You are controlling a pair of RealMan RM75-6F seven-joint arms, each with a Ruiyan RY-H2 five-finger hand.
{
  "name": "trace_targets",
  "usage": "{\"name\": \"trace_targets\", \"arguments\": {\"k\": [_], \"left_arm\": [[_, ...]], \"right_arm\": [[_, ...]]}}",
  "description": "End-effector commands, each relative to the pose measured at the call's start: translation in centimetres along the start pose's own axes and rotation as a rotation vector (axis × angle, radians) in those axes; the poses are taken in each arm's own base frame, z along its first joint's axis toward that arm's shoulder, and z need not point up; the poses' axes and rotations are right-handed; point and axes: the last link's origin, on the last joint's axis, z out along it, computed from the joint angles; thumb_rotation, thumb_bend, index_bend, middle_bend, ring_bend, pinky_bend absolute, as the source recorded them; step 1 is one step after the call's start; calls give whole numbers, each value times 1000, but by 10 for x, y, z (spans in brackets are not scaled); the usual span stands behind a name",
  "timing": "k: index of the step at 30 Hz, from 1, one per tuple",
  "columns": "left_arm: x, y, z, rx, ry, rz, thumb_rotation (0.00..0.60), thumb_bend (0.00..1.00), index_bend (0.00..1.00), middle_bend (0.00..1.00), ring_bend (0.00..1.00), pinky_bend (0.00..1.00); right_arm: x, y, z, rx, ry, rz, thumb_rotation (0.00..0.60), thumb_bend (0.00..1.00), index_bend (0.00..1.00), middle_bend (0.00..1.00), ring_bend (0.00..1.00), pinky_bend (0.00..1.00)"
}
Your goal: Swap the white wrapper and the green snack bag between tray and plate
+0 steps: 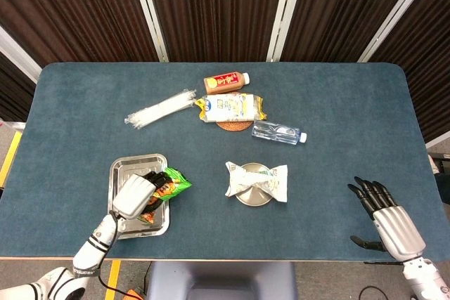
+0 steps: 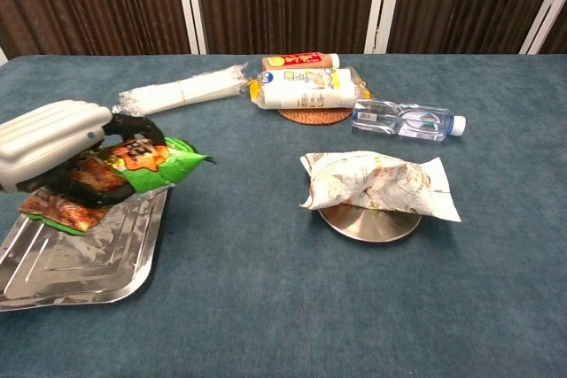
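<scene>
My left hand (image 1: pixel 133 196) (image 2: pixel 46 142) grips the green snack bag (image 1: pixel 166 187) (image 2: pixel 133 168) and holds it over the steel tray (image 1: pixel 126 170) (image 2: pixel 80 258) at the front left. The bag's green end sticks out past the tray's right rim. The white wrapper (image 1: pixel 257 179) (image 2: pixel 379 183) lies across the small round metal plate (image 1: pixel 252 197) (image 2: pixel 368 222) in the middle of the table. My right hand (image 1: pixel 389 219) stays open above the table's front right corner, holding nothing; the chest view does not show it.
At the back lie a bundle of clear straws (image 1: pixel 160 109) (image 2: pixel 182 90), a white-capped drink bottle (image 1: pixel 226 81) (image 2: pixel 299 61), a white and yellow snack pack (image 1: pixel 229 107) (image 2: pixel 306 88) on a woven coaster, and a water bottle (image 1: pixel 277 132) (image 2: pixel 407 120).
</scene>
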Motion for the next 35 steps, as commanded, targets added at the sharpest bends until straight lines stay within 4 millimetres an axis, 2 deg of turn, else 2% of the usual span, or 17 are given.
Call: {"name": "trace_targets", "arguments": {"k": [1,2,3,4,6,7,9,15,19,22,25,28,29,31,35], "left_arm": [[-12,-47,-23,97,-65,19,600,457,450,385,417,669],[-15,-52,-25,106,-87,19,600,455,424,353,373,604],[-18,-55,-27,114,-109,17,600,451,373,296,294,490],[-19,-57,-29,121,-126,15,600,440,295,209,178,339],[-19,-57,-30,130,-137,4,600,421,168,74,43,170],[-17,-55,-31,131,-128,-8,600,407,93,17,4,109],[-13,-51,-31,132,-100,-22,600,390,26,0,0,69],[4,-35,-41,127,-66,-96,600,376,0,0,0,28],[22,-23,-66,110,-34,-144,600,379,0,0,0,25],[38,-21,-97,124,0,-130,600,372,0,0,0,23],[51,-23,-140,190,62,-133,600,370,0,0,0,23],[51,-30,-191,304,87,-142,600,402,0,0,0,22],[49,-34,-199,354,87,-127,600,407,0,0,0,22],[52,-40,-207,381,34,-17,600,415,0,0,0,20],[60,-42,-203,400,89,3,600,420,0,0,0,17]], "right_arm": [[-1,0,0,-3,-1,-6,600,154,0,0,0,0],[-2,-1,1,-3,-5,-9,600,154,0,0,0,0],[-4,-1,1,-3,-10,-12,600,154,0,0,0,0],[-5,-1,1,-3,-15,-14,600,154,0,0,0,0],[-7,-2,2,-3,-26,-20,600,154,0,0,0,0],[-8,-2,3,-3,-29,-22,600,154,0,0,0,0],[-10,-3,4,-3,-33,-26,600,154,0,0,0,0],[-9,-3,3,-5,-31,-26,600,154,0,0,0,0],[-7,-2,2,-11,-24,-26,600,154,0,0,0,0],[-8,0,1,-33,-32,-46,600,154,0,0,0,0],[-7,1,0,-69,-24,-91,600,154,0,0,0,0],[-7,3,0,-126,11,-155,600,154,0,0,0,0],[-7,2,-1,-139,16,-170,600,154,0,0,0,0],[-9,0,0,-150,26,-195,600,154,0,0,0,0],[-11,-4,-2,-144,19,-197,600,154,0,0,0,0]]}}
